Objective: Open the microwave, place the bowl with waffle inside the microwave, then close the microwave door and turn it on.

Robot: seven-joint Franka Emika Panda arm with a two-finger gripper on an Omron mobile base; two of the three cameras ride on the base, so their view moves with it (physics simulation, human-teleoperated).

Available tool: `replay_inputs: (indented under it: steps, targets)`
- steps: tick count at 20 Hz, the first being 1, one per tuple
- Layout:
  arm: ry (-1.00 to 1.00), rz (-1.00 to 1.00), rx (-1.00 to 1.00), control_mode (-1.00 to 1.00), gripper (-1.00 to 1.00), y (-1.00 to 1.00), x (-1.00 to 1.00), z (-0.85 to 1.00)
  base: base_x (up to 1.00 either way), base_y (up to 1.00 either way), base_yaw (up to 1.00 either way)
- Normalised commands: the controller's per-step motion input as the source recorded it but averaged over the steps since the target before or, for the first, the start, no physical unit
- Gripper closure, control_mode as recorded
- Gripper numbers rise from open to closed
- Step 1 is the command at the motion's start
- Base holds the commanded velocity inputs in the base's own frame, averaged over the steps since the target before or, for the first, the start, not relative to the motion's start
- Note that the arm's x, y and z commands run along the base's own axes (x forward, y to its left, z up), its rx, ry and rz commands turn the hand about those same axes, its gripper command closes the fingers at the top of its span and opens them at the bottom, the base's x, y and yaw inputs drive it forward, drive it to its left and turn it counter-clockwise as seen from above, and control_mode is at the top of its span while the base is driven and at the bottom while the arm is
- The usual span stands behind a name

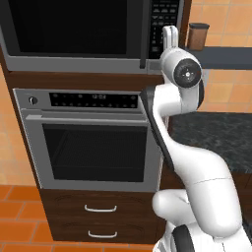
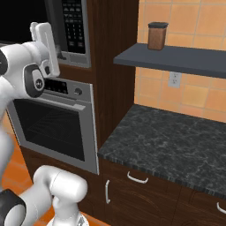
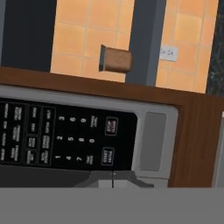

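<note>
The microwave (image 1: 83, 34) sits high in the dark wood cabinet, directly above the steel oven (image 1: 91, 142). In the left base view its black glass door (image 1: 69, 27) looks shut, flat with the frame, and the white hand (image 1: 170, 39) stands just in front of the keypad strip (image 1: 164, 19) at the right end. You can judge from this that the last step, turning it on, is the one in hand. I cannot see the bowl and the waffle; the dark glass hides whatever is in the cavity.

In the right base view you see the same hand (image 2: 45, 46) raised beside the keypad (image 2: 73, 24), close to its lower rows. A brown jar (image 2: 157, 36) stands on the grey shelf (image 2: 176, 59), well apart, above the dark stone desk (image 2: 176, 141).

In the hand view, which is rolled sideways, the keypad (image 3: 65, 135) is very near, with two framed buttons (image 3: 109, 142) beside the digits. The fingers are visible clearly in the base views, so I can tell they are together. Please aim at the correct framed button, push straight and gently, and do not slide over to neighbouring keys.
</note>
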Motion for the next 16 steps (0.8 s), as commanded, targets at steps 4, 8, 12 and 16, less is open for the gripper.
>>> replay_inputs:
  steps: [4, 8, 12, 16]
  targets:
    - [0.01, 0.0, 0.0, -1.0, 1.0, 0.0, 0.54, -0.04, 0.0, 0.0, 0.0]
    - [0.01, 0.0, 0.0, -1.0, 1.0, 0.01, 0.76, -0.02, 0.0, 0.0, 0.0]
    - [0.05, 0.0, -0.04, -1.0, 1.0, 0.13, 0.96, -0.2, 0.0, 0.0, 0.0]
    - [0.01, 0.0, -0.02, -1.0, 1.0, 0.07, 1.0, -0.14, 0.0, 0.0, 0.0]
